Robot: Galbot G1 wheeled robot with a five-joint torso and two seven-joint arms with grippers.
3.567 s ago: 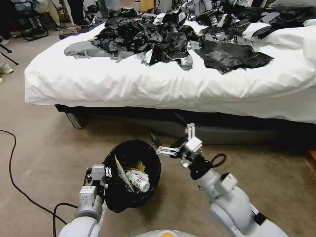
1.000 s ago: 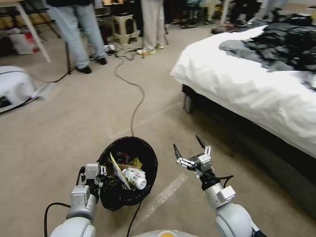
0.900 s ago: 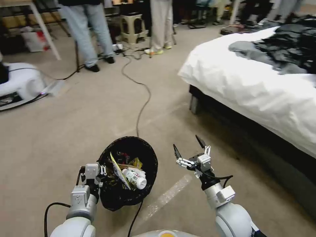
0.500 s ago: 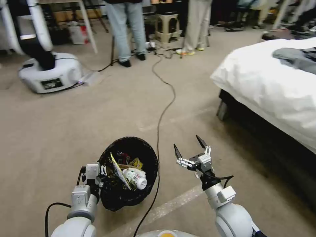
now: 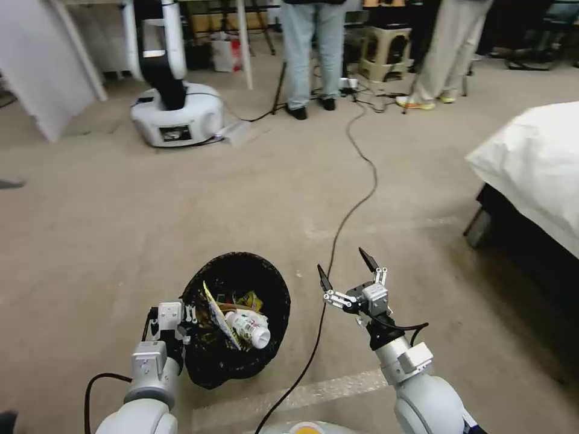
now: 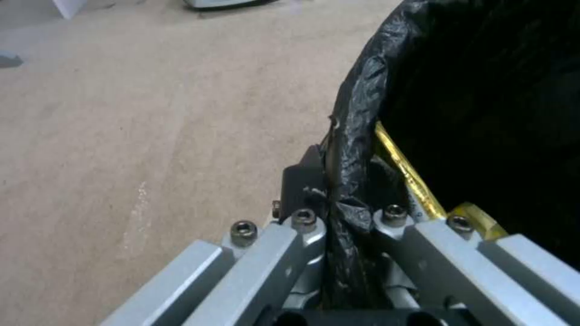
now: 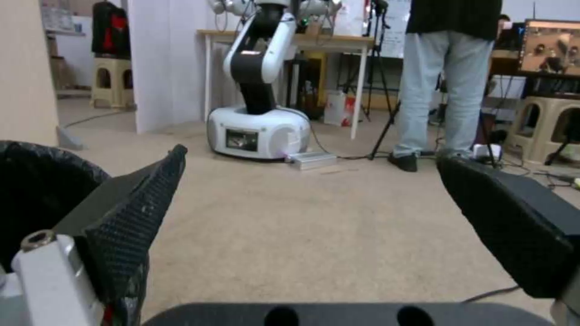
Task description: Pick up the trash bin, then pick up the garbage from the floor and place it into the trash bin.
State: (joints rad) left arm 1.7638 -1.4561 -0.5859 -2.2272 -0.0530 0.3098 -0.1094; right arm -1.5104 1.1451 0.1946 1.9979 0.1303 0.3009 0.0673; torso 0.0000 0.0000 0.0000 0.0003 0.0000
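While L gripper (image 5: 181,316) pinches trash bin (image 5: 265,268) rim (mouth tilted toward camera), R gripper (image 5: 344,271) spread, empty.

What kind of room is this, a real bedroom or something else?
Probably a robot test lab staged as a bedroom: a bed with white bedding beside another robot on a white base, floor cables, and folding tables.

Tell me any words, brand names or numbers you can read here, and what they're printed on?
None can be read.
Small bottle in the trash bin: printed label, too blurred.
Yellow wrapper beside it: print too small.
Panel on the white robot base across the floor: nothing legible.
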